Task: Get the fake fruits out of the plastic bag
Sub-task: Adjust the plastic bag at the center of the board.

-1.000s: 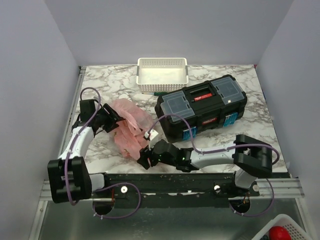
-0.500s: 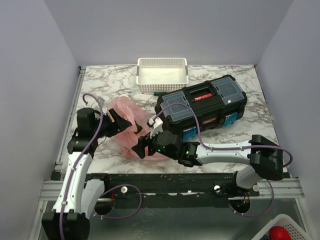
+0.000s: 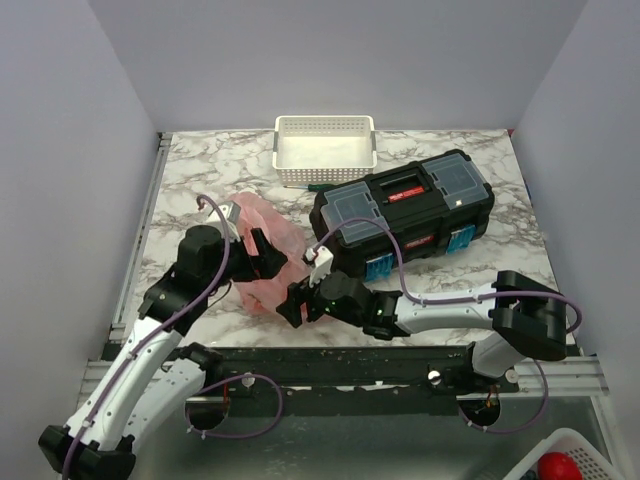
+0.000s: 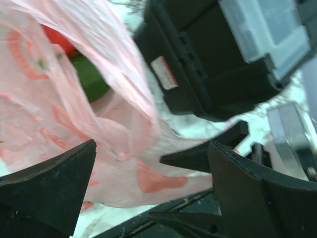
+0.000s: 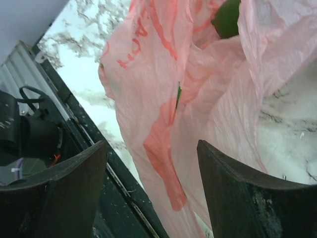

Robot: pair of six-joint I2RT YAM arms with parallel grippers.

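Observation:
The pink plastic bag [image 3: 268,222] lies crumpled on the marble table, left of the black toolbox [image 3: 402,210]. In the left wrist view a red fruit [image 4: 57,37] and a green fruit [image 4: 89,77] show through the bag [image 4: 99,148]. In the right wrist view a green fruit [image 5: 227,17] shows through the bag [image 5: 198,99]. My left gripper [image 3: 263,257] hovers over the bag's middle, open [image 4: 148,178]. My right gripper [image 3: 296,304] is at the bag's near edge, open [image 5: 151,191], with bag plastic hanging between its jaws. A third fruit is visible in a white basket off the table's near right corner.
A white perforated basket [image 3: 325,140] stands at the back of the table. A green-handled tool [image 3: 318,186] lies behind the toolbox. The black frame rail [image 3: 330,355] runs along the table's near edge, right beside the bag. The toolbox also shows in the left wrist view [image 4: 223,59].
My left arm has swung right from the bag's left side and now sits over the bag's middle. My right gripper has shifted slightly at the bag's near edge.

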